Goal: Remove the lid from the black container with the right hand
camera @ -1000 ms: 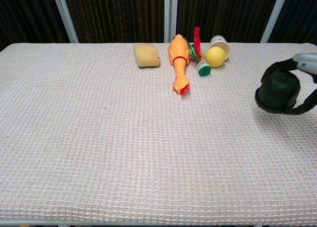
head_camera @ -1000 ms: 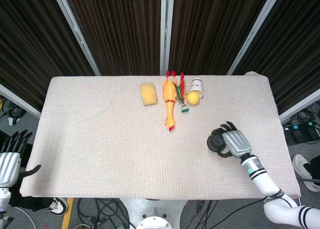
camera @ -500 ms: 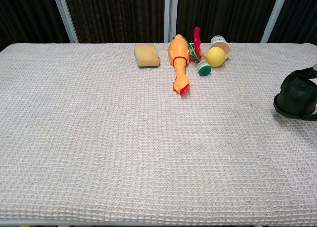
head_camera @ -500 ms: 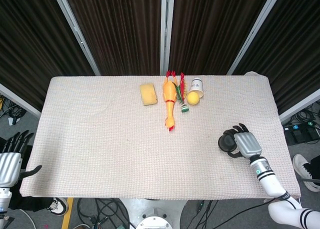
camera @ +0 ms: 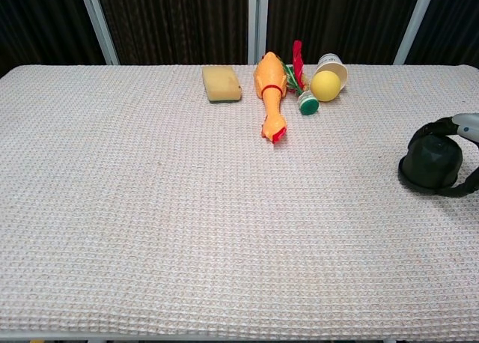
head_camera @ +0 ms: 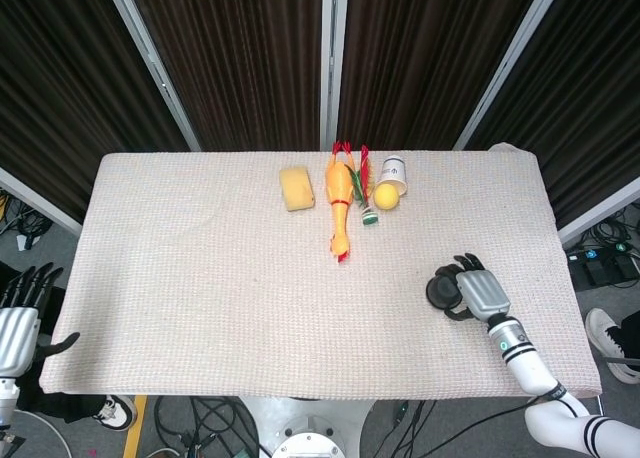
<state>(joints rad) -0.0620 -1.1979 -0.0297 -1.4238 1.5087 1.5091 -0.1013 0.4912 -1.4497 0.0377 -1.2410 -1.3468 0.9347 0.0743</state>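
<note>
The black container [head_camera: 441, 291] stands on the right side of the table, a round dark body with a wider rim at its base [camera: 431, 163]. I cannot tell its lid apart from the body. My right hand [head_camera: 478, 292] grips it from the right, dark fingers [camera: 453, 123] curving over the top and around the front. In the chest view only the fingers and a bit of grey palm [camera: 469, 123] show at the frame edge. My left hand [head_camera: 20, 320] hangs off the table's left front corner, fingers spread, holding nothing.
At the back middle lie a yellow sponge [head_camera: 297, 189], a rubber chicken [head_camera: 339, 200], a green-capped item [head_camera: 368, 216] and a tipped white cup [head_camera: 393, 171] with a yellow ball [head_camera: 386, 196]. The table's right edge [head_camera: 565, 278] is well away from the container.
The right hand with the container slid right toward the table edge, then came back partway left and slightly nearer. The left hand has barely moved.
</note>
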